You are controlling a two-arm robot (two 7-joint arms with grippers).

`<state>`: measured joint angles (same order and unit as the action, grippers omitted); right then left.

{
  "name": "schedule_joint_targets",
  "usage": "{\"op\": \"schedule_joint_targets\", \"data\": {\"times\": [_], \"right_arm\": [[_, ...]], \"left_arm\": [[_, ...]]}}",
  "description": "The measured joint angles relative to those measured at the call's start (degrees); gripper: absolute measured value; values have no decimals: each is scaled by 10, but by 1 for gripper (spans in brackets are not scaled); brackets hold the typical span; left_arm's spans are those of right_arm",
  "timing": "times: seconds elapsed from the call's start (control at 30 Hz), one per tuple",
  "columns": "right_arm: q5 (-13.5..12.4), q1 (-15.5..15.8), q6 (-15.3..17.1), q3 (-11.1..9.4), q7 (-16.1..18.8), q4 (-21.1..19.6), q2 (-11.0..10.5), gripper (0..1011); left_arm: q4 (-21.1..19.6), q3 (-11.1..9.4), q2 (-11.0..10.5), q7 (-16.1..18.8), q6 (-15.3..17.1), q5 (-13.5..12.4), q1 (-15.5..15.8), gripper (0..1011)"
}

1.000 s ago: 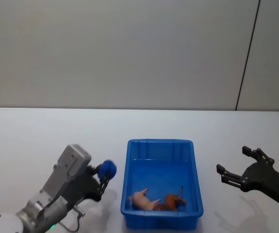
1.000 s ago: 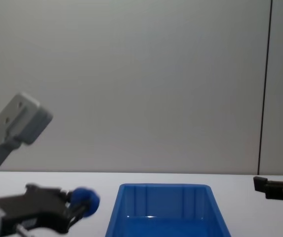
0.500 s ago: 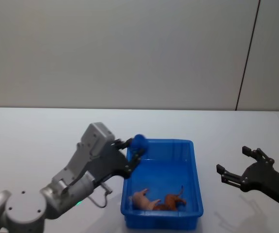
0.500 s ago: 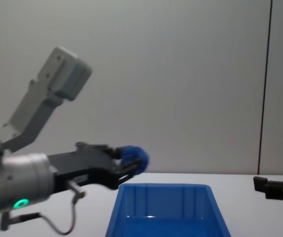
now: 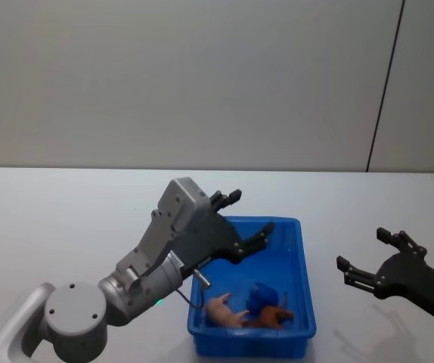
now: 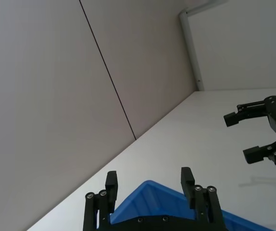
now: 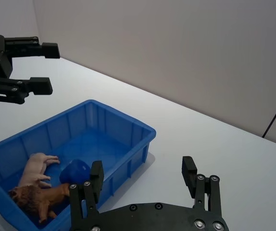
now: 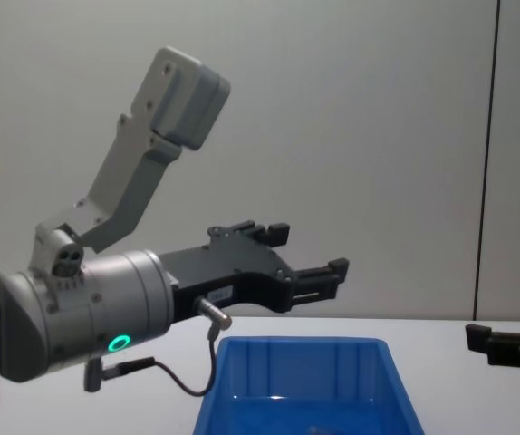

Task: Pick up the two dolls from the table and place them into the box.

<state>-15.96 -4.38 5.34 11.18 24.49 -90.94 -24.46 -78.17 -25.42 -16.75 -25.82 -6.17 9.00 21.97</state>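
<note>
Desk [image 5: 66,204], white and bare, fills the left of the head view, and my left arm rises across it from the lower left corner. My left gripper [image 5: 247,221] hangs over the far left corner of the box [image 5: 305,283], its fingers [image 5: 229,197] spread wide and holding nothing; I judge they are parted above the bin so that whatever they carried would fall inside rather than onto the desk. In the centre, low in the frame, the blue box sits with three things at its near end: a pink doll [image 5: 221,309] on its side, a blue doll [image 5: 262,295] just beside it, and a brown lion doll [image 5: 271,314] touching both. All lie within the walls, so the placing looks done. At the right edge my right gripper [image 5: 368,265] hovers over bare desk, well apart from the box, fingers open and empty, seemingly parked clear of the left arm's path.
</note>
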Motion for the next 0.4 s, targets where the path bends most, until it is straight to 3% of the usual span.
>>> {"op": "schedule_joint_targets", "data": {"times": [0.13,0.4], "right_arm": [[0,0,0,0,0,0,0,1001],[0,0,0,0,0,0,0,1001]], "left_arm": [[-5,-1,1,5,-7,1,0,942],[-16,-2,2,13,-18,2,-2,1001]]}}
